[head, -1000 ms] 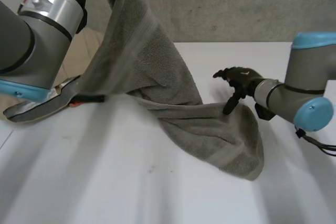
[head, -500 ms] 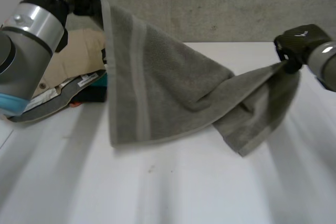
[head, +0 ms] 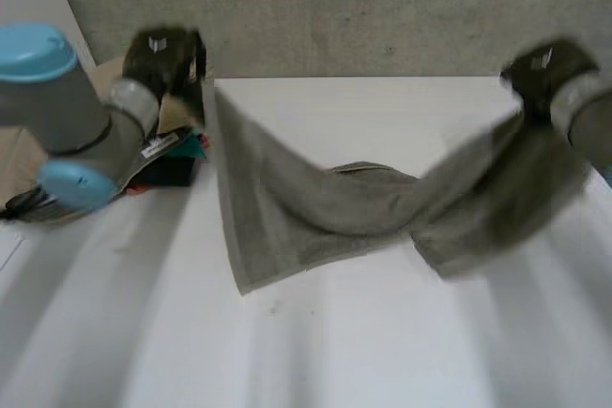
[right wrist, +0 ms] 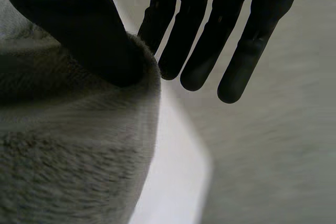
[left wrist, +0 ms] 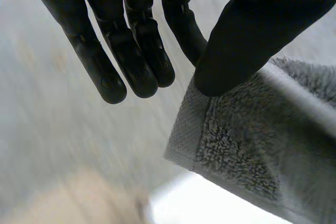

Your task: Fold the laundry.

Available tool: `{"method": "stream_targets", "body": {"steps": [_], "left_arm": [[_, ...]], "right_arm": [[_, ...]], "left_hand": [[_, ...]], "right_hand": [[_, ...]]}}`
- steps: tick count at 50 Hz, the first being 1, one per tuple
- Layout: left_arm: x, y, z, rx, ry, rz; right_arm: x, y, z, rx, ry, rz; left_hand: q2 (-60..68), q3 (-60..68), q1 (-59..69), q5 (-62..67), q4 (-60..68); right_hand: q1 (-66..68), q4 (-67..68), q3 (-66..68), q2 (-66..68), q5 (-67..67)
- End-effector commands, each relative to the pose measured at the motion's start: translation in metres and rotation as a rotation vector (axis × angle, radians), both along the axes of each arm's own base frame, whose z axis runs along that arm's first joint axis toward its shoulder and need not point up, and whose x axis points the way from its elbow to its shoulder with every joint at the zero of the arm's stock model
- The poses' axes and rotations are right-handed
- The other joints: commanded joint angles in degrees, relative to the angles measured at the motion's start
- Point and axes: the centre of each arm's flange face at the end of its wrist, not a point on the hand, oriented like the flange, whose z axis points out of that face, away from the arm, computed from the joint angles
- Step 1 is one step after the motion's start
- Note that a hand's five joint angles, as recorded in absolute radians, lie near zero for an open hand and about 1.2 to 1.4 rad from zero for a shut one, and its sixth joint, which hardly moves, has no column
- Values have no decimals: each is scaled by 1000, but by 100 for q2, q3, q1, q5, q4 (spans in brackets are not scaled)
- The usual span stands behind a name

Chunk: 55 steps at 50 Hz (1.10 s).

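Tension first, I'd say: the grey terry towel (head: 306, 212) sags to the white table (head: 287, 351) between the black left hand (head: 164, 53) and right hand (head: 543, 69), the left thumb-pinching a corner, the right a rounded fold; draw them evenly apart, then lay it flat

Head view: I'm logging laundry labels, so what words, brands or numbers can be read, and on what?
None can be read.
A tag on the clothes pile: dark print, too blurred to read.
On the left hand and right hand: a small white mark each, blurred.
On the towel: no text shows.
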Motion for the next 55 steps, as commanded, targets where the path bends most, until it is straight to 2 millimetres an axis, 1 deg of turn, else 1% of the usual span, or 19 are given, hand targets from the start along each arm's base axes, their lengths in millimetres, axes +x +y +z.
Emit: {"method": "stream_targets", "body": {"steps": [1,5,8,10,12,16,17,20,21,22,23,24,25,26,30,32,38,45,55], "left_arm": [[-18,-14,94,-475,202,-14],[-21,-2,134,-673,328,-7],[-20,3,143,-686,340,-8],[-20,3,136,-651,328,-11],[-20,2,129,-620,316,-10],[-21,1,109,-555,289,-9],[-21,1,102,-532,280,-10],[-22,3,93,-507,272,-16],[-22,4,93,-501,270,-15],[-22,6,94,-502,272,-18],[-21,8,96,-502,275,-19],[-21,12,103,-509,286,-31],[-22,15,106,-511,292,-43],[-23,17,108,-511,299,-56],[-32,31,119,-501,339,-159],[-37,43,125,-489,353,-215],[-42,69,135,-447,349,-305],[-46,111,153,-447,341,-415],[-34,163,184,-474,377,-532]], "right_arm": [[11,-29,88,-466,-269,-40],[16,-22,99,-540,-347,13],[16,-9,91,-488,-325,42],[18,8,77,-398,-292,86],[20,21,61,-310,-258,123],[20,61,8,6,-133,210],[19,82,-15,157,-72,243],[21,124,-50,418,30,321],[26,156,-68,571,100,400],[29,173,-73,634,141,438],[33,187,-77,673,177,480],[42,202,-79,686,213,543],[49,205,-78,666,221,565],[55,207,-77,637,215,582],[71,164,-53,435,38,486],[68,131,-35,340,-97,380],[60,82,-16,270,-274,258],[75,39,-43,286,-297,245],[113,-4,-123,359,-310,385]], "left_hand": [[1131,1158,1446,1346,1122],[1131,1158,1446,1346,1122],[1131,1158,1446,1346,1122],[1131,1158,1446,1346,1122],[1131,1158,1446,1346,1122],[1131,1158,1446,1346,1122],[1131,1158,1446,1346,1122],[1131,1158,1446,1346,1122],[1131,1158,1446,1346,1122],[1131,1158,1446,1346,1122],[1131,1158,1446,1346,1122],[1131,1158,1446,1346,1122],[1131,1158,1446,1346,1122],[1131,1158,1446,1346,1122],[1131,1158,1446,1346,1122],[1131,1158,1446,1346,1122],[1131,1158,1446,1346,1122],[1131,1158,1446,1346,1122],[1131,1158,1446,1346,1122]], "right_hand": [[1498,1148,1185,1246,1409],[1498,1148,1185,1246,1409],[1498,1148,1185,1246,1409],[1498,1148,1185,1246,1409],[1498,1148,1185,1246,1409],[1498,1148,1185,1246,1409],[1498,1148,1185,1246,1409],[1498,1148,1185,1246,1409],[1498,1148,1185,1246,1409],[1498,1148,1185,1246,1409],[671,321,358,420,582],[-3567,-3917,-3880,-3818,-3656],[-5502,-5852,-5815,-5754,-5591],[-5502,-5852,-5815,-5754,-5591],[-5502,-5852,-5815,-5754,-5591],[-5502,-5852,-5815,-5754,-5591],[-5502,-5852,-5815,-5754,-5591],[-5502,-5852,-5815,-5754,-5591],[-5502,-5852,-5815,-5754,-5591]]}}
